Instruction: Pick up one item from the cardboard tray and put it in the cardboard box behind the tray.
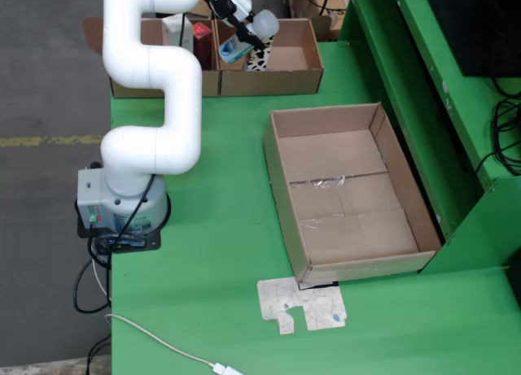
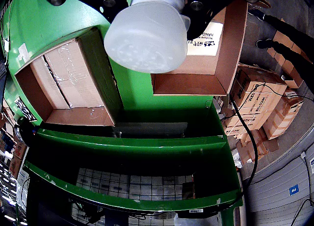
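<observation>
My gripper (image 1: pixel 241 27) is shut on a white plastic bottle (image 1: pixel 262 23) with a blue label, holding it tilted above the small cardboard box (image 1: pixel 297 76) at the back. In the wrist view the bottle's round white end (image 2: pixel 147 35) fills the top centre between the black fingers (image 2: pixel 211 5). Below it lies the open box (image 2: pixel 216 74), which holds a white printed carton (image 2: pixel 206 39). The large shallow cardboard tray (image 1: pixel 411 198) sits mid-table with nothing visible inside; the wrist view shows the tray (image 2: pixel 100 64) at the left.
A black-and-white patterned item (image 1: pixel 259 60) stands in the box under the bottle. A second cardboard box (image 1: pixel 207 80) to its left holds a red item (image 1: pixel 201 31) and a white carton (image 1: pixel 172 29). The arm's base (image 1: pixel 122 208) stands at the table's left edge. A flat cardboard scrap (image 1: pixel 301 306) lies in front of the tray. A green raised frame (image 1: pixel 423 74) borders the right.
</observation>
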Robot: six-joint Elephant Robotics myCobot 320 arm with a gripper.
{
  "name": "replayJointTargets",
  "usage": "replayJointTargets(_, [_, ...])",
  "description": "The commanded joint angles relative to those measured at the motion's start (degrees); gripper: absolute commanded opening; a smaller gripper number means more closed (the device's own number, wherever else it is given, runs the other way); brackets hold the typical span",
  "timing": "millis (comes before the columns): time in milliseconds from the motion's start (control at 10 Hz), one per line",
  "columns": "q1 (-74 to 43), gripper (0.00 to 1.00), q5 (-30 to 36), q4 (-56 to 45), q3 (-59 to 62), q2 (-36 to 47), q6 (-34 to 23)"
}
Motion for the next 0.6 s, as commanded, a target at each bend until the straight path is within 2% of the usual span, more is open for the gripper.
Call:
replayJointTargets(0, [0.29,0.0,0.05,0.46,0.87,2.13,-0.18])
replayJointTargets(300, [0.29,0.0,0.05,0.46,0.87,2.13,-0.18])
replayJointTargets(500, [0.29,0.2,0.05,0.46,0.87,2.13,-0.18])
